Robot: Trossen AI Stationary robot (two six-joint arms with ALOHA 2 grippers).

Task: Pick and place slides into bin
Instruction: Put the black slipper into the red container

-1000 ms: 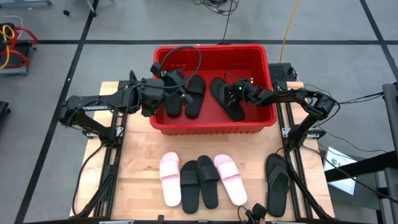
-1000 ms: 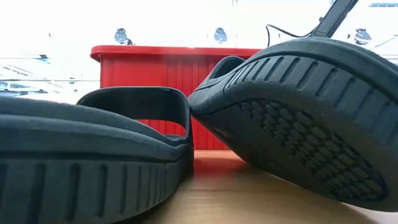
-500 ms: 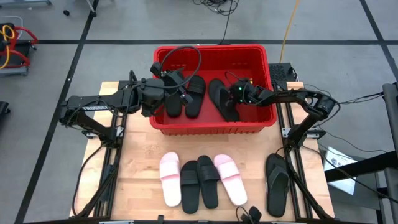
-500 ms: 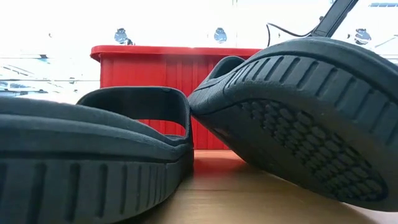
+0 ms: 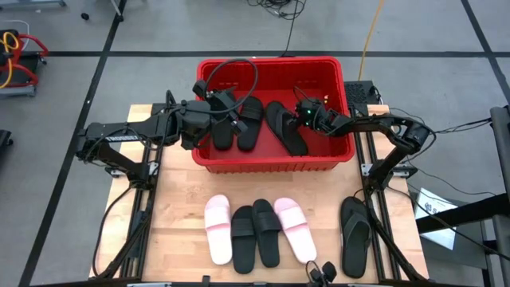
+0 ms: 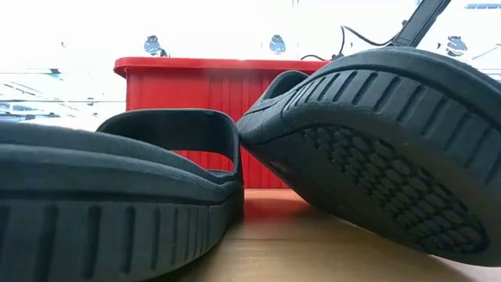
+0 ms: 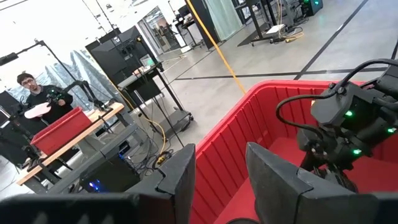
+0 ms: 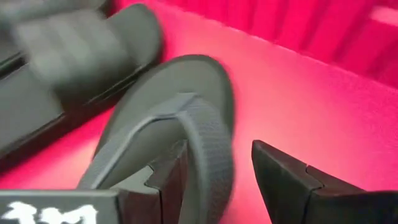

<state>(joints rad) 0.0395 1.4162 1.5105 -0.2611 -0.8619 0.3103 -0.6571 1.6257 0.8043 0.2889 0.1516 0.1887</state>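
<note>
The red bin (image 5: 269,163) stands at the table's far middle. Two black band slides (image 5: 237,127) lie on its floor at the left. My left gripper (image 5: 228,110) (image 7: 217,152) hovers open above them, with nothing between its fingers. My right gripper (image 5: 305,116) (image 8: 217,146) is low inside the bin's right half, part open at a black flip-flop (image 5: 285,126) (image 8: 174,118). On the near table lie two pink slides (image 5: 217,229), two black band slides (image 5: 255,233) and another black flip-flop (image 5: 355,233). My right gripper has the flip-flop's strap (image 8: 211,149) running between its two fingers. One finger (image 8: 166,180) is over the sole and the other (image 8: 286,180) is outside the sole's long edge. The fingers slant down from the table's right. The flip-flop sits low in the bin, flat on its floor.
The low view is filled by the two black band slides (image 6: 117,196) (image 6: 391,157) on the near table, with the bin's near wall (image 6: 196,86) behind them. Bare wood lies between the bin and the near row of slides. A person stands far off in the room (image 7: 28,84).
My right gripper has rolled about its own axis, almost in place. The flip-flop has turned with it: it has shifted slightly toward the bin's left and shows about as wide from above, lying flat.
</note>
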